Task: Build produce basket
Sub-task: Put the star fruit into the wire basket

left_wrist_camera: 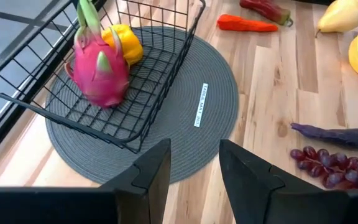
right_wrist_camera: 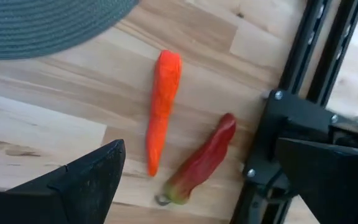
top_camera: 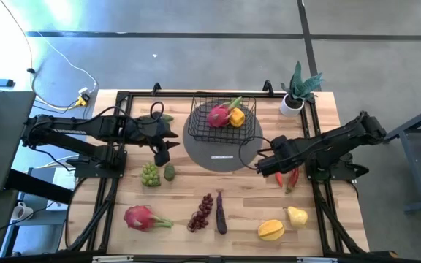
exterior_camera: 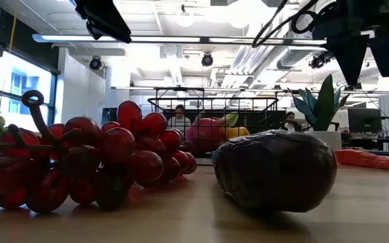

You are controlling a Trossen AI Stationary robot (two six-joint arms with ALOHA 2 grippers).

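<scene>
On the grey round mat [top_camera: 225,150] at the far middle of the bench [top_camera: 247,204] you have the basket [top_camera: 223,117], and inside it lie a pink dragon fruit [top_camera: 218,115] and a yellow fruit [top_camera: 236,117], touching each other. Your left gripper [top_camera: 162,155] hangs over the bench just left of the mat, beside the green grapes [top_camera: 149,174] and a small green piece [top_camera: 169,172] that you cannot identify from above; its jaws stand partly apart with nothing between them, as the left wrist view shows the bare mat through the gap. Your right gripper [right_wrist_camera: 197,180] sits over an orange carrot and a red chili [right_wrist_camera: 185,143], near the right-hand frame rail [right_wrist_camera: 291,93]; its jaws are spread wide and they close on nothing, with the orange carrot [right_wrist_camera: 163,106] and the darker red chili [right_wrist_camera: 204,158] lying loose on the wood between them.

Toward the near edge you still have a second dragon fruit [top_camera: 141,217] at the left, then the red grapes [top_camera: 201,212] and the purple eggplant [top_camera: 221,212] side by side near the middle, and a yellow ridged fruit [top_camera: 271,230] with a yellow pear [top_camera: 297,215] at the right. A potted plant [top_camera: 296,91] stands at the far right corner. Across the room, two people appear seated in the low view, though they are small.
</scene>
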